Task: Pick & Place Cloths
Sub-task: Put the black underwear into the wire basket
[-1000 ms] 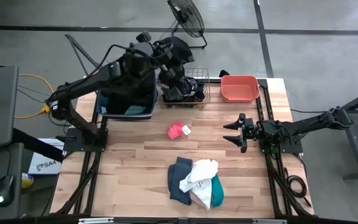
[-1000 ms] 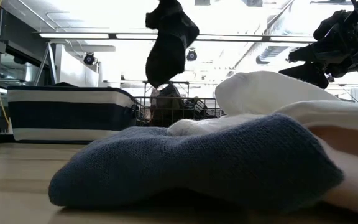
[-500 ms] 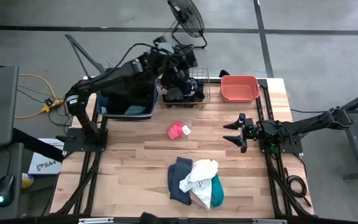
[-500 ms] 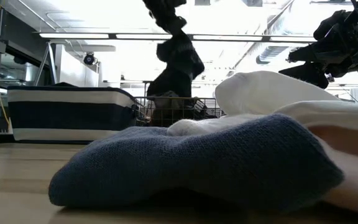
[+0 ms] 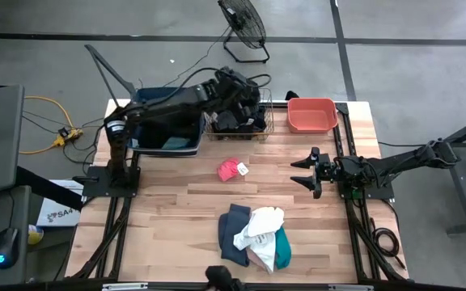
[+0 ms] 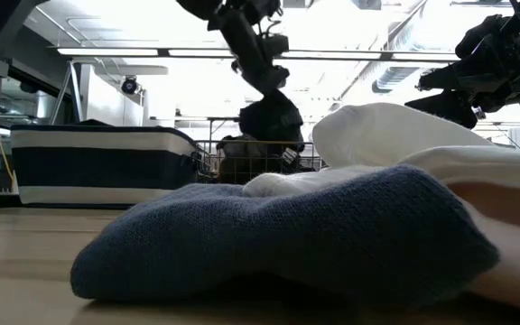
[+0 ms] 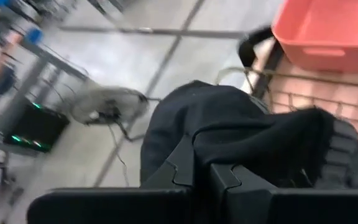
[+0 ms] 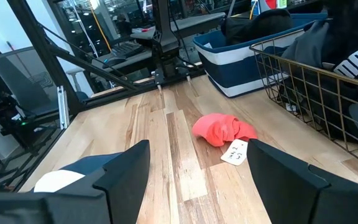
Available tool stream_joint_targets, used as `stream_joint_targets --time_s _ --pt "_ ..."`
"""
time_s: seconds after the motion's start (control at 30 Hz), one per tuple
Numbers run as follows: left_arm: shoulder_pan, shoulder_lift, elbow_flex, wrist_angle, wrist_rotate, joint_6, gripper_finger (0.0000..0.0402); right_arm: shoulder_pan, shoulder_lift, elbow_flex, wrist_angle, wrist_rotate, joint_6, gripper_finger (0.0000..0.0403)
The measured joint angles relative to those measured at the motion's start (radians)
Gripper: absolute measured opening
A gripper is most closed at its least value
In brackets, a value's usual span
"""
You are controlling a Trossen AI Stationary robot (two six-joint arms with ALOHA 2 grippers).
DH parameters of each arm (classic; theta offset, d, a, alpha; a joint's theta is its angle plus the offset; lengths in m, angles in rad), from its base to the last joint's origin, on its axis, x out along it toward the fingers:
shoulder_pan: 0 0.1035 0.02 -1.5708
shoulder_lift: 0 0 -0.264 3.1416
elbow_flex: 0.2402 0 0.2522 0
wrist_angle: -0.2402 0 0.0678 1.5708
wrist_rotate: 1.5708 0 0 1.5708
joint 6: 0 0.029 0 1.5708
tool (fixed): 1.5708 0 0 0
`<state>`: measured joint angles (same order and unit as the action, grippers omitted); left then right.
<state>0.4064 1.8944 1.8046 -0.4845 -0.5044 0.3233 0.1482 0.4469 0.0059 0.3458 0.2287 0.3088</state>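
Note:
My left gripper [image 5: 235, 95] is over the wire mesh basket [image 5: 263, 111] at the table's far edge, shut on a black cloth [image 7: 253, 140]. In the low view that black cloth [image 6: 272, 117] hangs just above the basket's pile. More black cloths [image 5: 231, 120] lie in the basket. A bright pink cloth [image 5: 232, 169] with a white tag lies on the table's middle. Near the near edge sits a pile: slate grey-blue cloth [image 5: 233, 233], white cloth [image 5: 259, 227], teal-green cloth [image 5: 282, 249]. My right gripper [image 5: 303, 173] waits open at the table's right side, above the wood. My left gripper pinches the black cloth by a bunched fold [image 7: 216, 154] between its two fingers, coming from above over the basket. The cloth hangs below the fingers in a rounded bundle [image 6: 273, 122]; whether its lower end touches the pile in the basket I cannot tell.
A navy tub with a white stripe [image 5: 167, 129] stands left of the basket, a coral tub [image 5: 311, 114] right of it. A floor fan [image 5: 243, 23] stands beyond the far edge. Bare wood lies between the pink cloth and the pile.
My left gripper has moved slightly right along the far edge, still above the wire basket, and has come down. The black cloth it carries has dropped from high in the low view to just above the basket's pile.

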Motion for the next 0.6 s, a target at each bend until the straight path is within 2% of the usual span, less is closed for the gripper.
stream_joint_targets --time_s 0.3,0.6 --pt "0.027 0.021 0.000 -0.163 0.074 -0.195 0.0000 0.000 0.000 0.000 0.000 0.000 0.000 0.0260" --pt "0.130 0.020 0.001 -0.334 0.413 -0.388 0.0000 0.000 0.000 0.000 0.000 0.000 0.000 0.0260"
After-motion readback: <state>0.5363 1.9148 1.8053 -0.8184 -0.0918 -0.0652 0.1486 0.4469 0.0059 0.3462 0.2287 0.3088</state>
